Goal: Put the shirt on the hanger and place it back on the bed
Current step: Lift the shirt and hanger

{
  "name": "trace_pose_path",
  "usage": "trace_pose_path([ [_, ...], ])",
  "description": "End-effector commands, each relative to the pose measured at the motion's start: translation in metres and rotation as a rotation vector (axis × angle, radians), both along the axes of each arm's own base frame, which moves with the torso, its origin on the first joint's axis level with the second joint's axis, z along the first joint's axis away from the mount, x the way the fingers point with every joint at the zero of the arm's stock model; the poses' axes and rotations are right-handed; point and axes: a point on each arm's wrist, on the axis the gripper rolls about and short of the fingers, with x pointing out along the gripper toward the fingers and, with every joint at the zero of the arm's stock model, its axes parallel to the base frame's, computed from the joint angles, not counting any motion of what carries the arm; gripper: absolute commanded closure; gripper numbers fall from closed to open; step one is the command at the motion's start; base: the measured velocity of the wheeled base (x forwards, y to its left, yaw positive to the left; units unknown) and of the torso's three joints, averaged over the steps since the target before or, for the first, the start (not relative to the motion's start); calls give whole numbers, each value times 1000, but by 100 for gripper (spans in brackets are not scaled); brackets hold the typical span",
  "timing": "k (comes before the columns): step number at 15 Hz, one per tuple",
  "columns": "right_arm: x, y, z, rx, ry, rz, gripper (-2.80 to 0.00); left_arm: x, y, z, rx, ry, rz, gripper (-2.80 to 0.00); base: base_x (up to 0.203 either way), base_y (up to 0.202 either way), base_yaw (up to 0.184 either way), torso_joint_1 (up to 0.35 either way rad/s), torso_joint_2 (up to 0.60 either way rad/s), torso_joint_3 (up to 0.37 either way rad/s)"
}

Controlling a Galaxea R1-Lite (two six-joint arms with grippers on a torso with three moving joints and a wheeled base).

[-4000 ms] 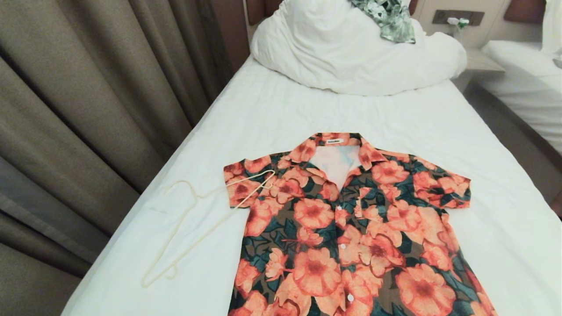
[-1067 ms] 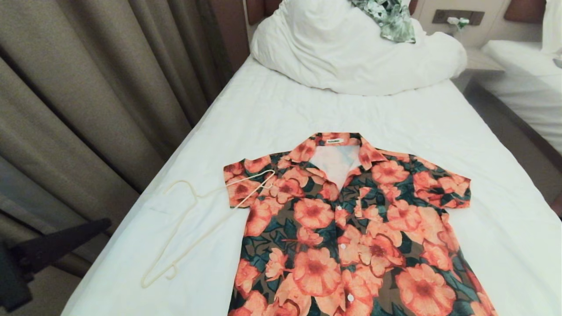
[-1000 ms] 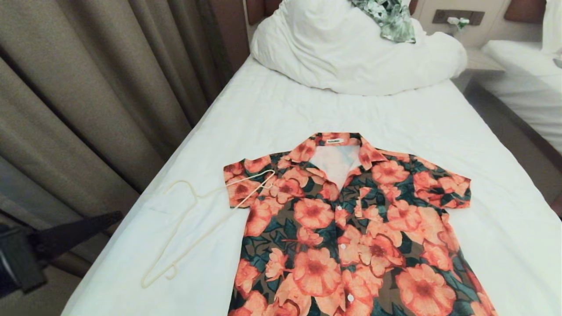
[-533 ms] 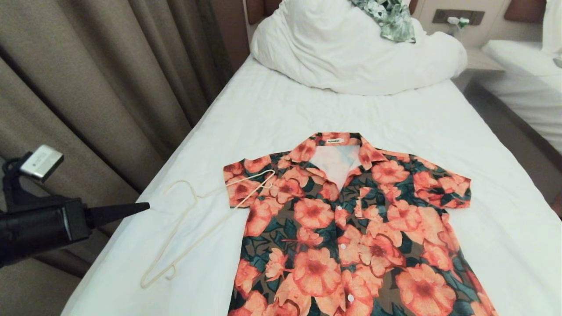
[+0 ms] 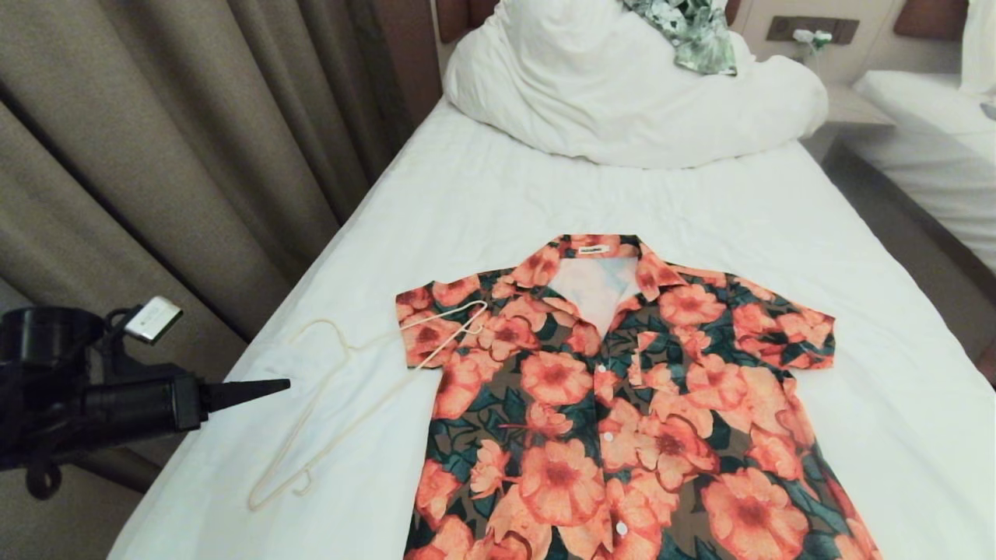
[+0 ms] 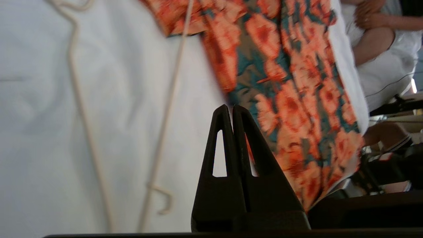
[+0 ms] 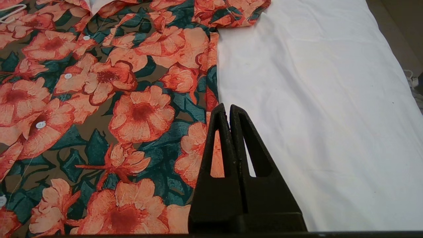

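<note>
Shirt (image 5: 622,404): flat, face up, buttoned, on the bed (image 5: 498,202) at about 5 o'clock from the head view's centre.
Hanger (image 5: 350,389): on the sheet at the shirt's 9 o'clock, one end lying on the sleeve.
Left gripper (image 5: 280,383): fingers pressed together, empty, over the bed edge at the hanger's 9 o'clock, pointing at it.
Right gripper (image 7: 228,109): closed, empty, above the shirt's side hem.
Handling: hanger looks light, thin and stiff, likely to slide; probably pinch it near the hook. Shirt is soft and limp; take it at the collar or shoulder.
</note>
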Motion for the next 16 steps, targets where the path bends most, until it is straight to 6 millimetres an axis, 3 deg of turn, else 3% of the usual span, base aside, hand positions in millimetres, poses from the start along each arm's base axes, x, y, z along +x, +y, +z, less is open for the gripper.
trace_pose_path([
  [1, 0, 0, 0, 0, -1, 0, 0, 22, 10, -37, -4, 57, -28, 0, 0, 0, 0, 0, 0, 0],
  [4, 0, 0, 0, 0, -1, 0, 0, 47, 21, -57, 35, 41, -44, 0, 0, 0, 0, 0, 0, 0],
  [7, 0, 0, 0, 0, -1, 0, 0, 61, 26, -58, 74, 45, -23, 0, 0, 0, 0, 0, 0, 0],
  [8, 0, 0, 0, 0, -1, 0, 0, 61, 27, -57, 74, 42, -22, -280, 0, 0, 0, 0, 0, 0],
  [11, 0, 0, 0, 0, -1, 0, 0, 69, 28, -55, 77, 33, -25, -280, 0, 0, 0, 0, 0, 0],
  [16, 0, 0, 0, 0, -1, 0, 0, 84, 31, -73, 67, 56, -36, -280, 0, 0, 0, 0, 0, 0],
])
